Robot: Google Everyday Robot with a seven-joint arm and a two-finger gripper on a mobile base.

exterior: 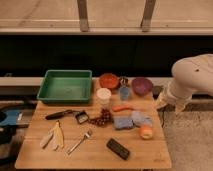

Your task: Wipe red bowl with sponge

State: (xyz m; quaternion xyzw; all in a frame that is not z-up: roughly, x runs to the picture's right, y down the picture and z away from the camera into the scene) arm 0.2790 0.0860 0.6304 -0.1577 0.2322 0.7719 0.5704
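Off the wooden table's [95, 150] edge hangs the gripper [161, 103], its fingers partly open. The red bowl [108, 81] sits well beyond it, past the purple bowl [142, 85] and blue cup [124, 92]. The blue sponge [123, 123] lies nearer but crowded, so a loose reach could knock its neighbours.

The white arm [194, 74] comes in from the right side of the view, its thick rounded segment bent down and toward the left. At its lower end the gripper [162, 102] hangs high, pointing downward, just beside the right edge of the surface [95, 152]
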